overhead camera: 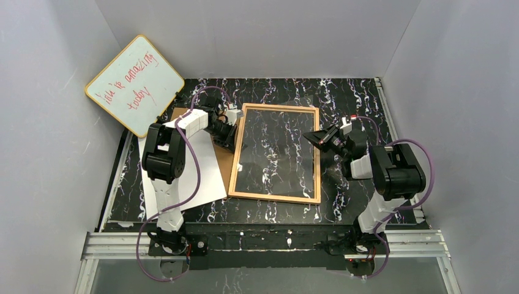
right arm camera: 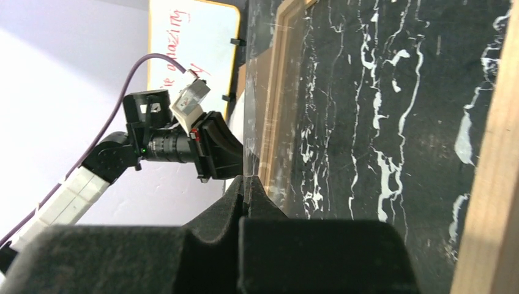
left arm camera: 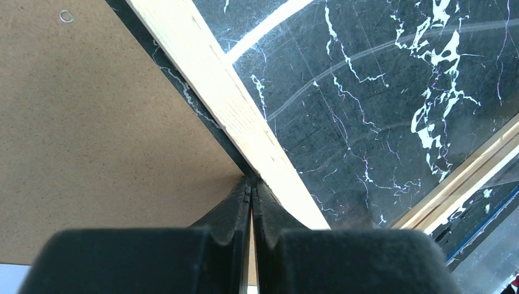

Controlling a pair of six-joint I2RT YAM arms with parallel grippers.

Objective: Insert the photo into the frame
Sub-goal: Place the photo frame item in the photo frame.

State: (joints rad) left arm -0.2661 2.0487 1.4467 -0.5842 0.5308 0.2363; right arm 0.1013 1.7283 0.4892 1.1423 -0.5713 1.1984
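The frame (overhead camera: 276,196), thin light wood with a clear pane, lies flat in the middle of the dark marble table. The photo (overhead camera: 205,177) lies white side up to its left, partly under the left arm. My left gripper (overhead camera: 235,139) is shut, its tips (left arm camera: 251,182) at the outer edge of the frame's left rail (left arm camera: 226,98), where it meets the brown backing board (left arm camera: 92,122). My right gripper (overhead camera: 308,136) is shut on the edge of a thin clear sheet by the frame's right rail (right arm camera: 486,184), its tips (right arm camera: 246,179) over the pane.
The brown backing board (overhead camera: 224,160) lies between photo and frame, partly under the frame's left edge. A yellow-rimmed whiteboard (overhead camera: 134,84) with red writing leans in the back left corner. Grey walls enclose the table on three sides.
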